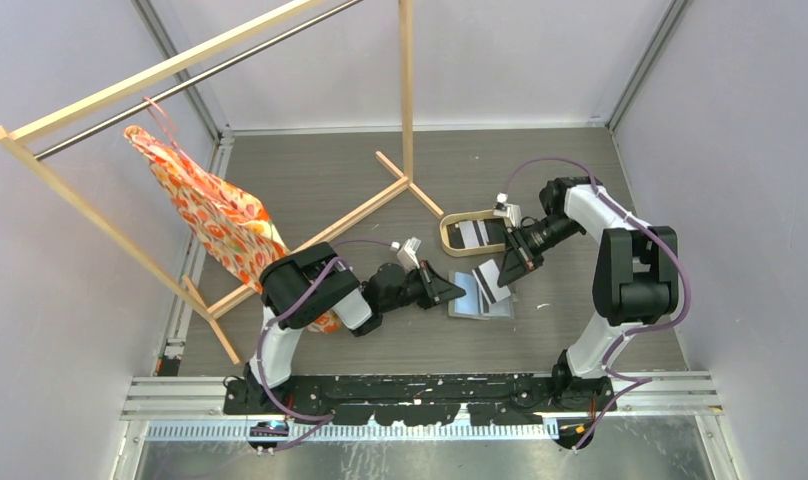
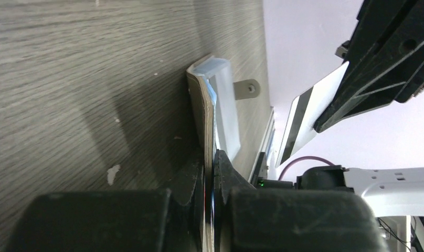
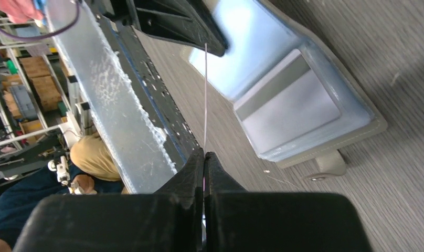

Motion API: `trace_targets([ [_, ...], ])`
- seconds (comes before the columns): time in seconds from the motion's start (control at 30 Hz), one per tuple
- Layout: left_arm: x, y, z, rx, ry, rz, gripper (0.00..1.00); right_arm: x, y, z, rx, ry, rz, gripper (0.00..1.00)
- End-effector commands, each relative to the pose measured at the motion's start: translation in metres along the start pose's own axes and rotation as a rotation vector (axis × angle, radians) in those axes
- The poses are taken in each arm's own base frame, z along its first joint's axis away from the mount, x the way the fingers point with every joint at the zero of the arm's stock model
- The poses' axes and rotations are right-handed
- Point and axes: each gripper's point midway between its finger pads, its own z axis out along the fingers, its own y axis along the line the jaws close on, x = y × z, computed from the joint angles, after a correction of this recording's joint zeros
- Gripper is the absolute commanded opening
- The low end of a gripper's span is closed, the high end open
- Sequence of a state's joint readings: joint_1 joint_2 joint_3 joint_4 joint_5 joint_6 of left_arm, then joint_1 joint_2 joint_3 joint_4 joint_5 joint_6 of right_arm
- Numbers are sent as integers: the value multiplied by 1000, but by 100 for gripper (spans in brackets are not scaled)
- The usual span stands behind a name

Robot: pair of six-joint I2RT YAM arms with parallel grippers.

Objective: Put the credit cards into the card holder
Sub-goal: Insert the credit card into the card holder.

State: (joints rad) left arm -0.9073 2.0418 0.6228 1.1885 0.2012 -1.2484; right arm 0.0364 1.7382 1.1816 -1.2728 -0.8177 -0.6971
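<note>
Pale grey walls (image 1: 60,250) are enclosing a grey wood-grain tabletop (image 1: 310,180); a light-wood garment rack (image 1: 406,100) is standing there, holding an orange floral bag (image 1: 220,215).

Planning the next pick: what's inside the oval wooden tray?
One whitish card with a dark stripe lies in the tray. The right arm covers the tray's right end, so whether more cards lie there, or under this one, cannot be seen.

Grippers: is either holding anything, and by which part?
Left gripper pinches the card holder by its edge; right gripper pinches a card by one end.
</note>
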Motion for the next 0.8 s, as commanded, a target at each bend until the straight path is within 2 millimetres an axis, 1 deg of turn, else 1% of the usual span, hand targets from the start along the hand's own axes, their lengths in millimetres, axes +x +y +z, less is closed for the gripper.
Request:
trace_targets([
  [0.0, -22, -45, -7, 193, -97, 41, 0, -22, 31, -10, -100, -102, -32, 1],
  [0.03, -22, -47, -9, 201, -95, 41, 0, -24, 34, -11, -102, -118, -33, 1],
  [0.13, -23, -59, -12, 230, -91, 56, 0, -31, 33, -11, -77, -164, -27, 1],
  [0.27, -28, -69, -17, 248, -109, 60, 0, -33, 34, -12, -80, -177, -7, 1],
  [0.4, -36, -83, -23, 278, -128, 62, 0, -37, 47, -18, -165, -222, 23, 1],
  [0.47, -40, -91, -26, 298, -133, 61, 0, -38, 41, -23, -160, -252, 53, 1],
  [0.53, -43, -95, -29, 308, -136, 63, 0, -40, 36, -23, -153, -261, 78, 1],
  [0.63, -47, -95, -31, 312, -137, 57, 0, -44, 32, -20, -157, -274, 118, 1],
  [0.7, -50, -93, -32, 308, -138, 56, 0, -46, 31, -19, -174, -280, 137, 1],
  [0.77, -52, -95, -34, 315, -138, 58, 0, -47, 31, -18, -187, -281, 147, 1],
])
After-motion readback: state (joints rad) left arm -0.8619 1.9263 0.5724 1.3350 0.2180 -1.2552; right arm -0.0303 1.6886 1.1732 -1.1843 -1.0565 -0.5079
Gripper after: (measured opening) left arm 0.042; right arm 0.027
